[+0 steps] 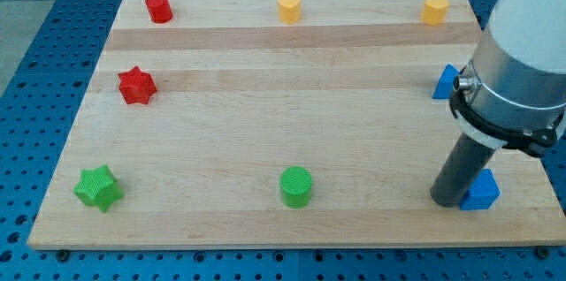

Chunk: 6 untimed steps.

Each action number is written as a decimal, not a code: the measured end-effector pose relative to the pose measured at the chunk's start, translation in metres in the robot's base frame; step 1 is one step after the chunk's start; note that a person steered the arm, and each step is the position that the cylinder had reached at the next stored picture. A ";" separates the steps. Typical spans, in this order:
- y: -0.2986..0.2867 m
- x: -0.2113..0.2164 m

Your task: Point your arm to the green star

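Note:
The green star point(98, 187) lies near the bottom left corner of the wooden board point(265, 122). My tip point(448, 201) rests on the board at the bottom right, touching or almost touching a blue block point(482, 192) on its right. The tip is far to the right of the green star, with a green cylinder point(296, 186) between them along the bottom.
A red star point(136, 85) sits at the left, a red cylinder point(159, 7) at the top left. Two yellow blocks point(289, 8) point(433, 11) lie along the top. A second blue block point(447, 82) is partly hidden by the arm at the right edge.

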<state>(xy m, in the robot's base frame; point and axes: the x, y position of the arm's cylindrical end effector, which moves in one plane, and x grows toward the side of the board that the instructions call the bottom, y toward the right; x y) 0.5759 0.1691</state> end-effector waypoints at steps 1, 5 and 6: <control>0.000 0.001; -0.142 0.042; -0.208 0.043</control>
<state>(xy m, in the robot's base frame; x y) 0.6188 -0.0393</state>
